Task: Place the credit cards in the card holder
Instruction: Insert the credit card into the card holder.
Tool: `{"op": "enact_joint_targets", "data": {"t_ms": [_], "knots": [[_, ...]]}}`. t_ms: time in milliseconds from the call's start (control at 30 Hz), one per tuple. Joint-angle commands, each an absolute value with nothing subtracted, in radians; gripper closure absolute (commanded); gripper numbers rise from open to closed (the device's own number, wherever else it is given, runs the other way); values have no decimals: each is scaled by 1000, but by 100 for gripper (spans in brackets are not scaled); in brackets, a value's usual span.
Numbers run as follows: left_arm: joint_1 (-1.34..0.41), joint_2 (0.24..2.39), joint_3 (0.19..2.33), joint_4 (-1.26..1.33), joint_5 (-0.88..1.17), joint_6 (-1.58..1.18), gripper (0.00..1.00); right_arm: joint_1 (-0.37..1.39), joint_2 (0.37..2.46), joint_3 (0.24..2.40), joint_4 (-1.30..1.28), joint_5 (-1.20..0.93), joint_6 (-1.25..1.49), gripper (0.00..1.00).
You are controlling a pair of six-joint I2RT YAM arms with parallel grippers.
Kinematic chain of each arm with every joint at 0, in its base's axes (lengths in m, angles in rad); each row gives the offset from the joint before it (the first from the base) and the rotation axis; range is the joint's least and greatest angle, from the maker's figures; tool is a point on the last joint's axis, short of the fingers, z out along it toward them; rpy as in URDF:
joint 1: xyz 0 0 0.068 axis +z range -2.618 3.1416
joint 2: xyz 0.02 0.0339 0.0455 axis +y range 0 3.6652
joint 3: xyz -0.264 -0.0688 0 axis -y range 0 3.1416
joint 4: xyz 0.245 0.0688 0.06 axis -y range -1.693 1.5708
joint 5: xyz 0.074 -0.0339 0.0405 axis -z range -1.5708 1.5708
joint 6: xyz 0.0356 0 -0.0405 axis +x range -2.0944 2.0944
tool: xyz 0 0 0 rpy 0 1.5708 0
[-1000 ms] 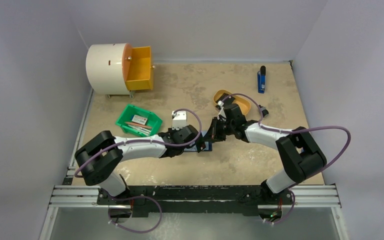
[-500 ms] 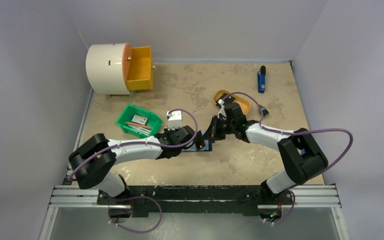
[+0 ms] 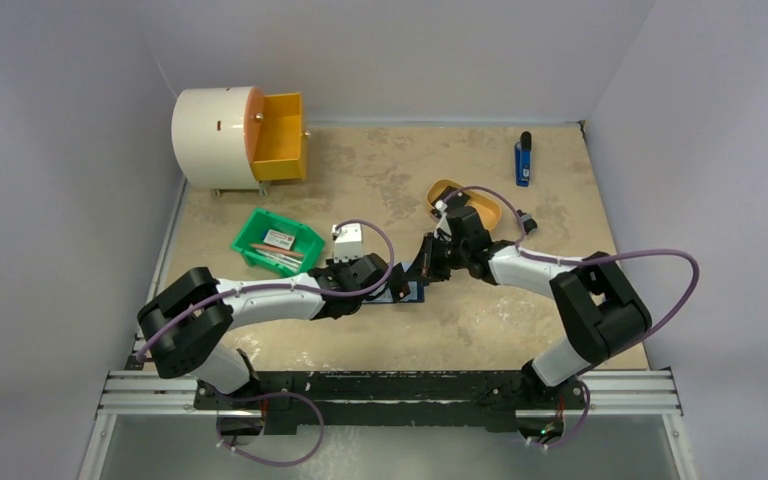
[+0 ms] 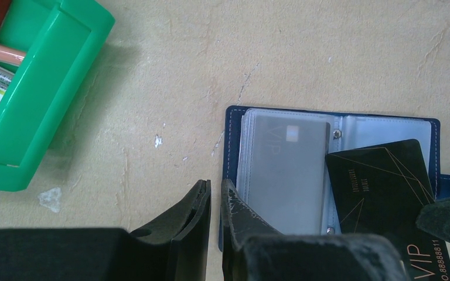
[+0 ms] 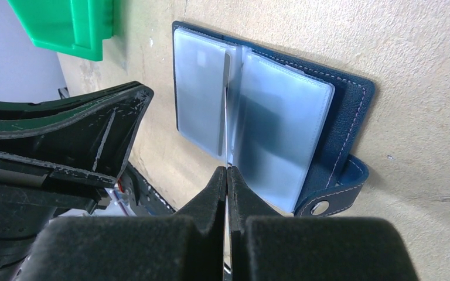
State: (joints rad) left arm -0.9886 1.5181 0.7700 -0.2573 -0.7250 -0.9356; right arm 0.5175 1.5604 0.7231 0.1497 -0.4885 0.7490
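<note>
The navy-blue card holder (image 4: 232, 140) lies open on the table, its clear sleeves up; it also shows in the top view (image 3: 415, 293) and the right wrist view (image 5: 343, 105). A grey card (image 4: 284, 167) sits inside its left sleeve. My right gripper (image 5: 227, 171) is shut on a black VIP card (image 4: 387, 187), seen edge-on (image 5: 227, 111) over the fold between the sleeves. My left gripper (image 4: 215, 190) is nearly shut, with its tips at the holder's left edge. The snap tab (image 5: 322, 205) lies flat at the side.
A green bin (image 3: 280, 243) with pens stands left of the holder, also in the left wrist view (image 4: 35, 111). A mustard-yellow tray (image 3: 480, 205) lies behind the right arm. A white drum with an orange drawer (image 3: 280, 135) is at the back left, a blue object (image 3: 523, 160) at the back right.
My left wrist has shifted slightly left by the holder's edge. My right gripper with the black card has hardly moved.
</note>
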Motion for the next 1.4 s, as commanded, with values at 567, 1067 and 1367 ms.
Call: {"op": "enact_joint_targets", "data": {"t_ms": [567, 1067, 1367], "knots": [[-986, 1520, 722, -214, -723, -971, 90, 517, 1624, 689, 321, -541, 834, 100], [-986, 1514, 681, -189, -700, -984, 90, 517, 1663, 655, 399, -500, 895, 100], [-985, 1514, 671, -170, -684, -985, 91, 517, 1683, 641, 439, -477, 939, 100]]}}
